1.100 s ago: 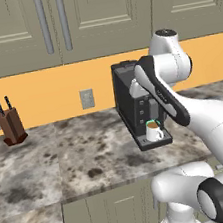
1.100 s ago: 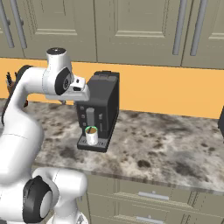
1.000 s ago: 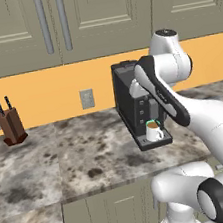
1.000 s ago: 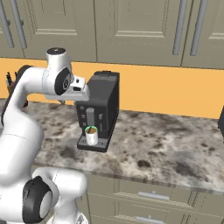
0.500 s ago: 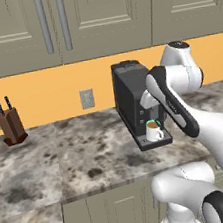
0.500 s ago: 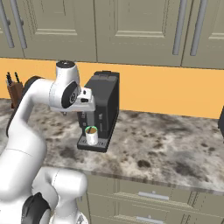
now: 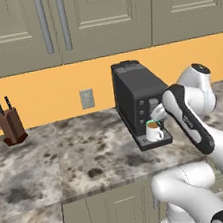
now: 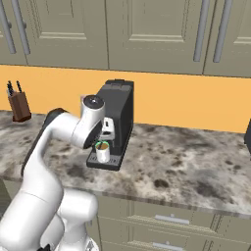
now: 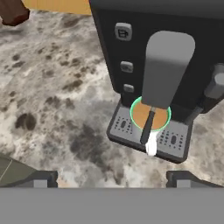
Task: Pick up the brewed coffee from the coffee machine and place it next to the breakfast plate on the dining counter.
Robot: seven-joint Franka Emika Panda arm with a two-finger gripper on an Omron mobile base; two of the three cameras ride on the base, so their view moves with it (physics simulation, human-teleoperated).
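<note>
The coffee machine [image 7: 137, 95] [image 8: 118, 113] [image 9: 166, 48] stands on the marbled wall counter [image 7: 65, 161]. On its drip tray sits the brewed coffee [image 7: 153, 130] [image 8: 102, 151] [image 9: 150, 115], a white mug with a green rim and brown liquid, under the grey spout. In the hand view the mug's handle points toward the camera. My gripper [image 7: 158, 112] [image 8: 107, 129] [image 9: 113, 179] hovers in front of and above the mug, open, its fingertips [image 9: 42, 178] wide apart and holding nothing. The breakfast plate and dining counter are out of view.
A brown knife block [image 7: 12, 126] [image 8: 19, 106] stands at the counter's far left by the orange backsplash. A grey wall outlet [image 7: 87, 98] is left of the machine. A dark object [image 8: 247, 139] sits at the right edge. Beige cabinets hang above.
The arm has swung forward and its elbow dropped, bringing the hand down from beside the machine's top to just in front of the mug. Mug and machine have not moved.
</note>
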